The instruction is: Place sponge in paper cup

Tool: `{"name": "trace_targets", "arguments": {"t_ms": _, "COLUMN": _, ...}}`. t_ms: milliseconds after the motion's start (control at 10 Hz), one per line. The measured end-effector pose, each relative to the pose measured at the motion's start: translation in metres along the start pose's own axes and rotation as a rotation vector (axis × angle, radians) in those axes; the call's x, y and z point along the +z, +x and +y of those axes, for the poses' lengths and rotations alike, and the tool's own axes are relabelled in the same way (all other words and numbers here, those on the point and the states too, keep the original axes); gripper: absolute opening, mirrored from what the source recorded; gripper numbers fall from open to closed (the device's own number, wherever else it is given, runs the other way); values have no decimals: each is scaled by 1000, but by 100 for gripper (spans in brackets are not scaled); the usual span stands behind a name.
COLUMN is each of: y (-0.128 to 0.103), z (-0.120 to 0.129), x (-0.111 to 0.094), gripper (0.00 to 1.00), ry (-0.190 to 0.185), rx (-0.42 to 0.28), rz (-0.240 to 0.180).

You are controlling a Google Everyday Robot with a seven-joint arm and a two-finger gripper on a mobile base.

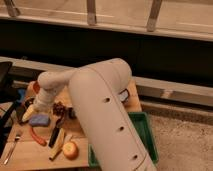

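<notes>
In the camera view, you had the big white arm [105,110] filling the middle of the picture, bending from the lower right up over the wooden table [30,157] and then down to its left part. The gripper [29,114] sat low at the end of that reach, about a hand's width above the tabletop and at the left edge of the sponge [39,120]. You could not tell whether the gripper was clamped on anything or released.

The sponge, a small flat blue pad, lay flat on the table just right of the gripper and under the white forearm. You could not pick out the paper cup for certain among the things around the arm.

A dark round container [21,112] stood just left of the gripper. In front of the sponge lay a long red thing [37,136], and right of that a slim dark object [54,136] beside a pale yellow strip [58,142]. A round orange-yellow fruit [70,149] rested near the front of the table, just right of the strip. A fork [12,148] lay at the front left corner, well apart from the sponge. Behind the arm, an orange-red bowl [34,86] showed at the far left. A green tray [147,131] sat at the right end of the table, partly hidden by the arm. Beyond the table ran a dark wall, with a railing [91,12] across the top.
</notes>
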Motion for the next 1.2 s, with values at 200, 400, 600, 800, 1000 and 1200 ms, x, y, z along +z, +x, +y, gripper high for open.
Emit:
{"name": "trace_targets", "arguments": {"t_ms": 200, "y": -1, "z": -8, "x": 2, "gripper": 80, "ry": -15, "rx": 12, "rz": -8}}
{"name": "trace_targets", "arguments": {"t_ms": 400, "y": -2, "z": -12, "x": 4, "gripper": 80, "ry": -27, "rx": 18, "rz": -14}}
{"name": "trace_targets", "arguments": {"t_ms": 600, "y": -2, "z": -15, "x": 7, "gripper": 80, "ry": -37, "rx": 22, "rz": -20}}
{"name": "trace_targets", "arguments": {"t_ms": 800, "y": -4, "z": -17, "x": 11, "gripper": 80, "ry": -48, "rx": 25, "rz": -23}}
{"name": "trace_targets", "arguments": {"t_ms": 1000, "y": -6, "z": -15, "x": 18, "gripper": 80, "ry": -61, "rx": 22, "rz": -20}}
{"name": "trace_targets", "arguments": {"t_ms": 1200, "y": -10, "z": -15, "x": 24, "gripper": 80, "ry": -75, "rx": 23, "rz": -21}}
